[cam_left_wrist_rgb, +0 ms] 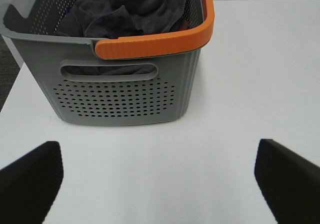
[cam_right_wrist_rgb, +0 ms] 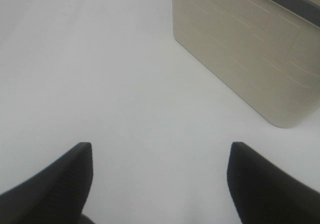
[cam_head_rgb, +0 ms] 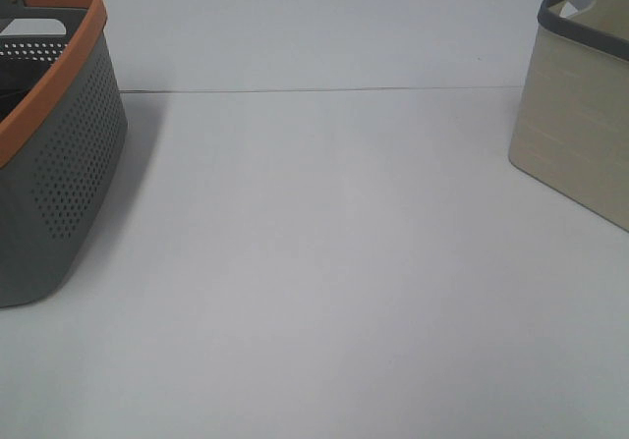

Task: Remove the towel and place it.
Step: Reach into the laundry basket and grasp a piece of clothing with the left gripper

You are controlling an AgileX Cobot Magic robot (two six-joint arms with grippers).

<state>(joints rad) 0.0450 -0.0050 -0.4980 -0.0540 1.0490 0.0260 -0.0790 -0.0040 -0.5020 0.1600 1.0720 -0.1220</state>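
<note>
The towel (cam_left_wrist_rgb: 135, 8) lay crumpled inside the grey basket (cam_head_rgb: 69, 164) at the left edge of the high view. The left gripper (cam_left_wrist_rgb: 160, 181) stood wide open and the right gripper part open, both empty. The left one likely needed to clear the orange rim (cam_left_wrist_rgb: 155, 43) and pinch a raised fold.

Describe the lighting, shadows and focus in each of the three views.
Exterior high view: soft, even light, no glare; the gray basket throws a faint shadow onto the table. Left wrist view: basket holes are sharp, the towel reads dark with little detail, the left pincer is featureless black. Right wrist view: hazy; the beige basket looks soft, the right pincer blurred.
</note>
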